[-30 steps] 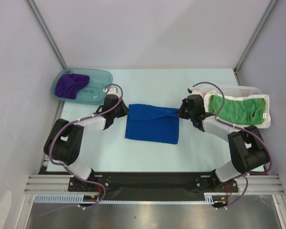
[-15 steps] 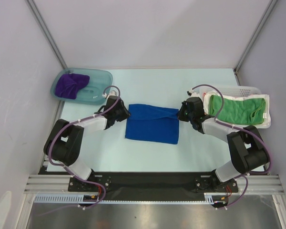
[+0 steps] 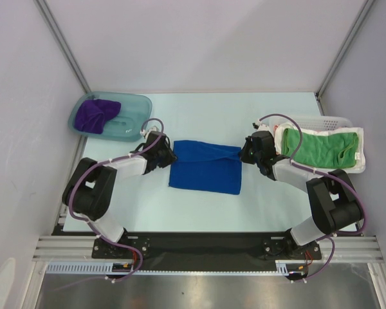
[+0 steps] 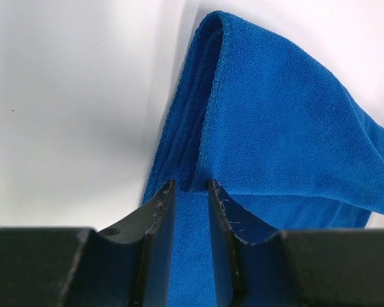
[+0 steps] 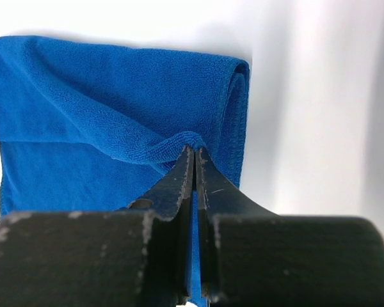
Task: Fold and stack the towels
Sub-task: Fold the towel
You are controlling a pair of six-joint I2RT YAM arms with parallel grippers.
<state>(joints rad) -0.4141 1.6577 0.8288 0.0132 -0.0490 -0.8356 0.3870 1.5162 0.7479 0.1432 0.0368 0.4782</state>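
Top external | left gripper [image 3: 170, 154] spread over blue towel [image 3: 206, 170] | right gripper [image 3: 242, 152] pinching it | tub [image 3: 134, 102], basket [image 3: 321, 120] flanking

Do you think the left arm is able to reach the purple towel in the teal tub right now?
Probably yes: the purple towel lies uncovered in the open teal tub, near the left gripper, nothing between them. Its jaws stand apart at the edge of the blue towel.
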